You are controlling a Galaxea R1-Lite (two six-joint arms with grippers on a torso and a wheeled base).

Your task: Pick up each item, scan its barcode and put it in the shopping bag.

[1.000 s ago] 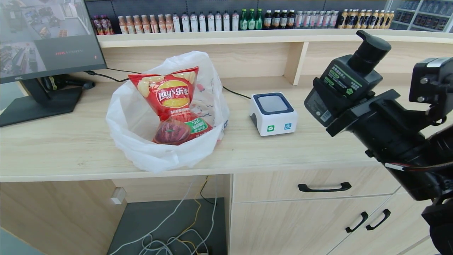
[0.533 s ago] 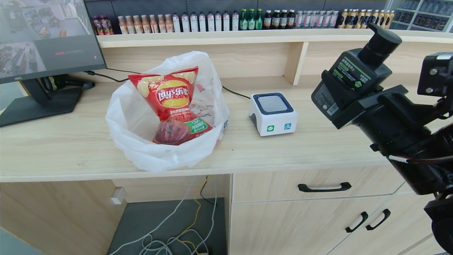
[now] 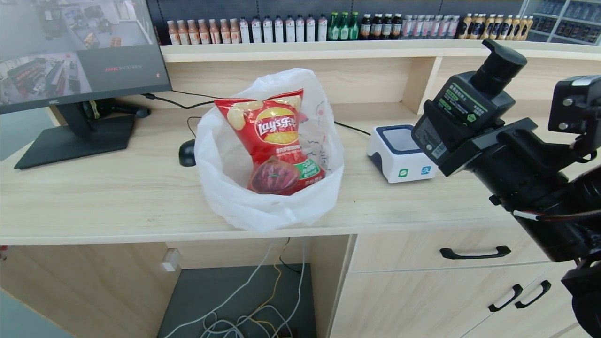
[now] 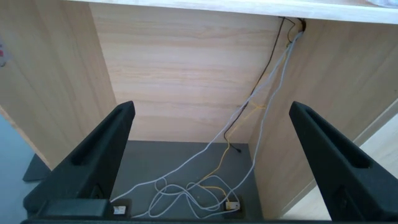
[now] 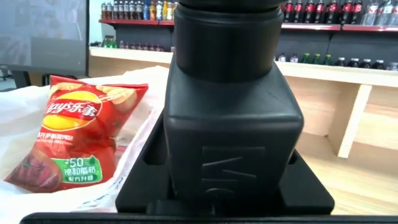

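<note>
My right gripper (image 3: 479,143) is shut on a black bottle (image 3: 462,110) with a green label and a barcode, held tilted above the counter's right end. In the right wrist view the black bottle (image 5: 227,124) stands upright between the fingers of the right gripper (image 5: 224,196). The white scanner (image 3: 399,152) sits on the counter just left of the bottle, partly overlapped by it. A white shopping bag (image 3: 267,206) stands open mid-counter with a red chips bag (image 3: 277,141) inside; the chips bag (image 5: 74,137) lies left of the bottle. Below the counter my left gripper (image 4: 211,162) hangs open.
A monitor (image 3: 75,47) stands at the counter's left, a black mouse (image 3: 187,152) beside the bag. Drink bottles (image 3: 352,26) line the upper shelf. Drawers with black handles (image 3: 474,253) sit under the counter at the right. Loose cables (image 4: 205,186) lie in the recess below.
The head camera has turned, so the whole counter sits further right in view. My right gripper with the bottle now overlaps the scanner's right edge.
</note>
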